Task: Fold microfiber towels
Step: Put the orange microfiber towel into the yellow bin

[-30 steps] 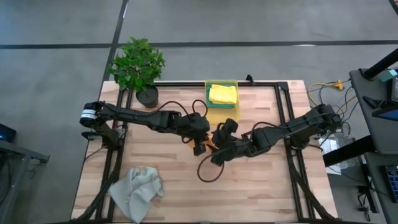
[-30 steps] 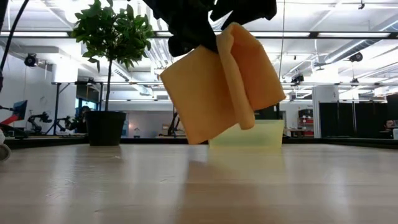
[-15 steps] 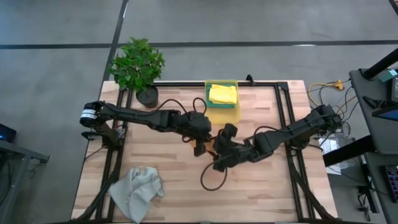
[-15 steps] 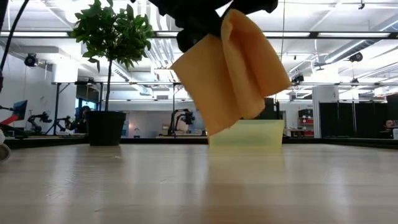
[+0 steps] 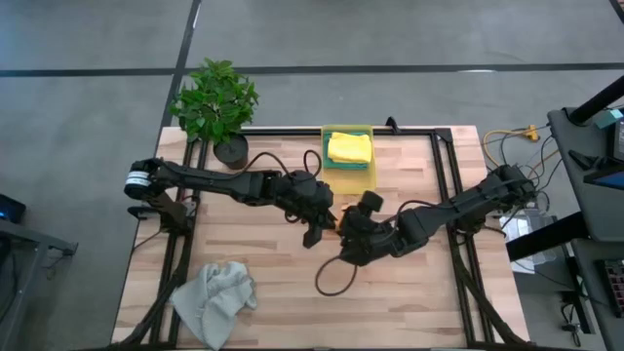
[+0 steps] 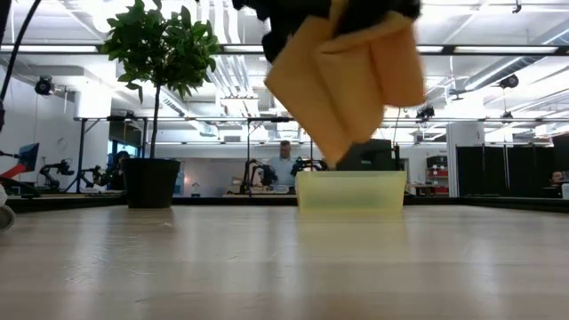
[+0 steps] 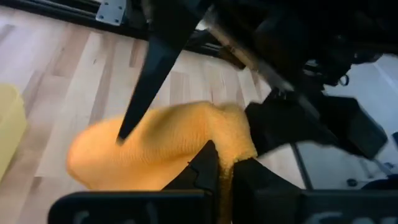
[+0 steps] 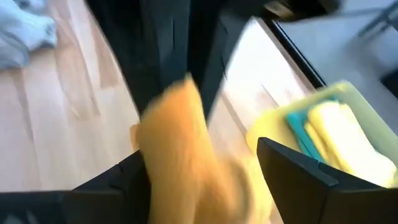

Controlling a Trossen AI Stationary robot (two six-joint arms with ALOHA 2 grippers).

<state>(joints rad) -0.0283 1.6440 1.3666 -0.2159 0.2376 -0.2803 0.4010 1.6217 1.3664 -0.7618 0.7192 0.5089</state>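
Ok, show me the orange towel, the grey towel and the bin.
Orange towel (image 6: 342, 76), low view, middle of the hanging cloth.
Grey towel (image 5: 214, 297), high view, centre of the crumpled heap.
Bin (image 6: 351, 191), low view, front wall.

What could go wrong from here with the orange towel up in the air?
The left gripper is shut on the orange towel, which hangs above the table; the right gripper is open around it. If the left lets go first, the fold may fall open. The towel may also snag the yellow bin.
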